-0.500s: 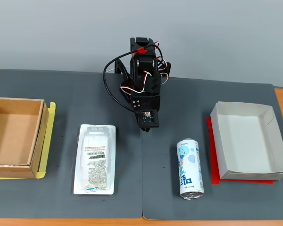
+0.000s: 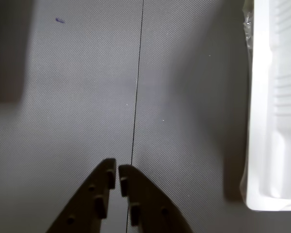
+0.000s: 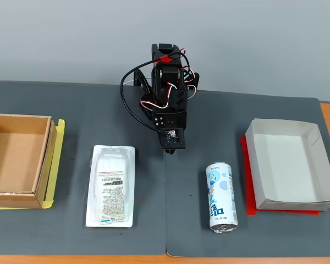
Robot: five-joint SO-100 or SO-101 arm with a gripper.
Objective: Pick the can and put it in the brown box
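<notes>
One can (image 3: 222, 196), well apart from hand (image 3: 170, 150).

Even, diffuse light in the fixed view; bright, sharp throughout, no glare, only faint soft shadows beside the brown box (image 3: 17, 159) and the can (image 3: 222, 189). Straight edges on the counter (image 3: 99, 110), no visible lens distortion. Dimmer and greyer in the wrist view, with a broad soft shadow at upper left and another along the white plastic package (image 2: 274, 107). Package overexposed, its ribbing partly washed out. Gripper (image 2: 117, 171) dark, underlit and slightly soft at the bottom edge; mat texture fairly crisp mid-frame.
</notes>
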